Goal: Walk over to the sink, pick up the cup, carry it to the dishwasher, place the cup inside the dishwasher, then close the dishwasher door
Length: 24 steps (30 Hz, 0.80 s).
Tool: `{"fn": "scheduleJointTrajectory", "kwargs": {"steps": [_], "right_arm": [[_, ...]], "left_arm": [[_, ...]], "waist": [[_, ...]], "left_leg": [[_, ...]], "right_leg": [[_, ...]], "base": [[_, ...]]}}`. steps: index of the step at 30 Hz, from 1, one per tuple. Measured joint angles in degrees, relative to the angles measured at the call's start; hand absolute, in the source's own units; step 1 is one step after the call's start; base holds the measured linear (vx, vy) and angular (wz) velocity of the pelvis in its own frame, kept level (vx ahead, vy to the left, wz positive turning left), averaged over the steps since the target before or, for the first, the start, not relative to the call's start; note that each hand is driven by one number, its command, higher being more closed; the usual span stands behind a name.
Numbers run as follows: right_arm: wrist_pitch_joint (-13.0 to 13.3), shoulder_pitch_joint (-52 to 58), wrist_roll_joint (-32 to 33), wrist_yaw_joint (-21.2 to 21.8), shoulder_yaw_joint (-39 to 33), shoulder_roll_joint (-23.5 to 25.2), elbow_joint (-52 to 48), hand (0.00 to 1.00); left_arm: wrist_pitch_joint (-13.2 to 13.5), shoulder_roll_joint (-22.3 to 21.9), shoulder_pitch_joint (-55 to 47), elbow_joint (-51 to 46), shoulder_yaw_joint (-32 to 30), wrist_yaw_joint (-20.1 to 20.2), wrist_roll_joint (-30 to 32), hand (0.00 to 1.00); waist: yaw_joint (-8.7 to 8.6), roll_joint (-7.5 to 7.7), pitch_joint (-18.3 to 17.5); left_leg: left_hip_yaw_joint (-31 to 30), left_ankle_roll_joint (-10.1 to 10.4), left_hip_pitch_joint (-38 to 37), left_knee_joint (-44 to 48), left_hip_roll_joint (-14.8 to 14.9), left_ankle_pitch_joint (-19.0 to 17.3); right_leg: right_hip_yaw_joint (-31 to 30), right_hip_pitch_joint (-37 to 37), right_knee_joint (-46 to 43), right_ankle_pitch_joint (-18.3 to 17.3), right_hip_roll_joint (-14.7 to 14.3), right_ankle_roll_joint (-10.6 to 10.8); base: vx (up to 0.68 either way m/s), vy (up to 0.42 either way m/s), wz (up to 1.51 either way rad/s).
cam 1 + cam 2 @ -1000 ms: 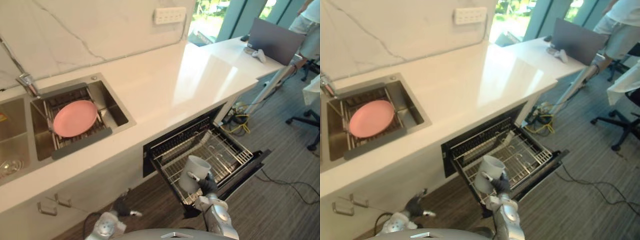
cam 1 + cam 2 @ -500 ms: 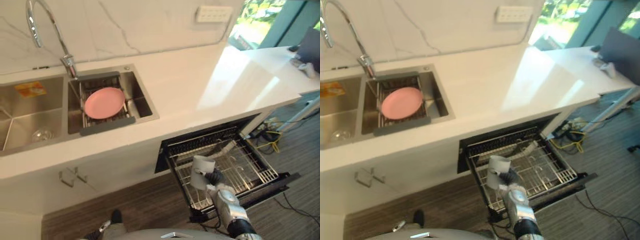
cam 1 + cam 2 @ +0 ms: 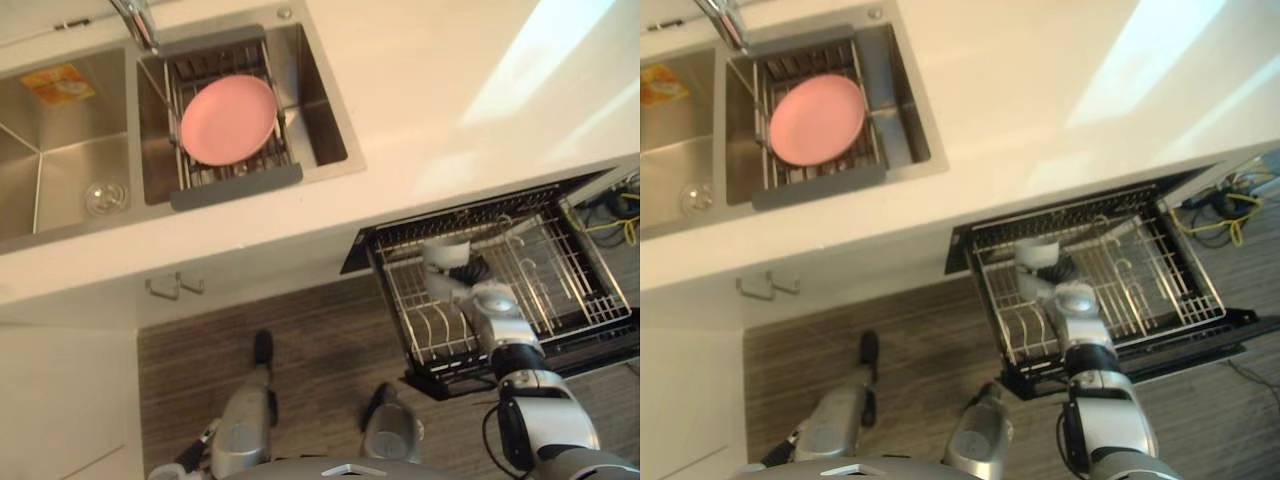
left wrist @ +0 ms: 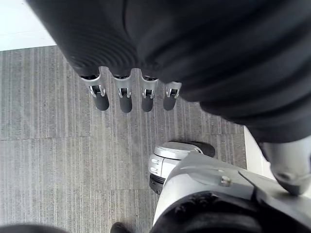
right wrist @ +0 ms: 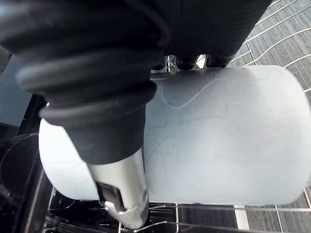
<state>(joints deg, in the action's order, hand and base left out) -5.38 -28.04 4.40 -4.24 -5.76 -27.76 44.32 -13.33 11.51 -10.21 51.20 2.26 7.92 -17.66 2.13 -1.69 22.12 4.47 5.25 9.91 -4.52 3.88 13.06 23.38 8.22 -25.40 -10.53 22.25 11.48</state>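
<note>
We look down on the long white stone desk (image 3: 420, 70), with the stainless steel double sink (image 3: 60, 160) set into it. Below its front edge the black dishwasher (image 3: 520, 375) stands open, its door down and its silver wire rack (image 3: 560, 270) pulled out.

In the sink a round pink plate (image 3: 228, 118) lies on a drainer. The sink holds no cup that we can see, so we judge the walk, the pick-up and the carry to be done.

The pale white cylindrical cup (image 3: 443, 252) is over the rack, near the rack's end closest to the sink and towards the back. The right hand (image 3: 472, 272) grips it, with fingers along one side and the thumb pressed across the other, as the right wrist view shows. We cannot tell whether the cup rests on the wires or hangs just above them.

The left hand (image 4: 125, 97) hangs over the grey striped floor (image 4: 48, 145), fingers relaxed and holding nothing.

What is left, in our judgement, is to set the cup down, let go of it, draw the arm clear, push the rack in and shut the door.
</note>
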Motion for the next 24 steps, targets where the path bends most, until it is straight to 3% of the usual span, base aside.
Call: {"fn": "scheduleJointTrajectory", "kwargs": {"steps": [9,15,21,22,24], "right_arm": [[-1.12,-6.86,-2.55,0.53,4.01,-3.73,6.48,1.00],[-1.10,-14.45,-2.51,2.91,7.93,-4.43,8.95,1.00],[-1.12,-18.92,-2.35,2.63,9.67,-5.38,11.86,1.00],[-1.10,-19.89,-2.31,2.80,10.08,-5.89,12.93,0.00],[-1.13,-19.99,-1.96,2.87,10.10,-6.31,13.02,0.00]], "left_arm": [[1.23,-0.05,0.77,0.17,1.07,0.00,-1.68,0.00],[2.35,-0.11,3.30,0.71,2.99,-0.09,-2.43,0.00],[3.47,-0.36,5.22,0.73,4.84,-1.77,-1.99,0.00],[5.09,-0.59,5.23,0.73,5.13,-3.40,0.65,0.00],[7.20,-0.85,5.48,0.51,5.25,-6.89,3.33,0.00]], "waist": [[0.31,-2.06,2.06],[1.69,-3.35,3.41],[2.85,-4.78,4.48],[2.99,-4.80,4.49],[3.23,-4.84,4.51]], "left_leg": [[-0.13,-0.10,5.87,-0.04,-0.12,2.66],[-0.34,-0.10,7.86,0.02,-0.23,3.33],[-1.65,-0.10,9.82,0.02,-0.54,4.04],[-1.73,-0.15,10.35,0.02,-0.54,4.16],[-1.92,-0.09,10.97,0.02,-0.55,4.38]], "right_leg": [[-1.06,8.34,-5.88,-1.64,1.40,-0.61],[-2.22,11.12,-6.98,-1.63,1.51,-0.70],[-1.12,12.53,-8.11,-1.94,2.05,-0.97],[-1.09,13.13,-8.37,-2.01,2.11,-1.10],[-1.09,13.89,-8.97,-2.18,2.29,-1.26]], "base": [[-0.09,-0.042,0.07],[-0.02,-0.046,0.01],[-0.02,-0.048,0.12],[-0.03,-0.040,0.03],[-0.03,-0.056,0.06]]}}
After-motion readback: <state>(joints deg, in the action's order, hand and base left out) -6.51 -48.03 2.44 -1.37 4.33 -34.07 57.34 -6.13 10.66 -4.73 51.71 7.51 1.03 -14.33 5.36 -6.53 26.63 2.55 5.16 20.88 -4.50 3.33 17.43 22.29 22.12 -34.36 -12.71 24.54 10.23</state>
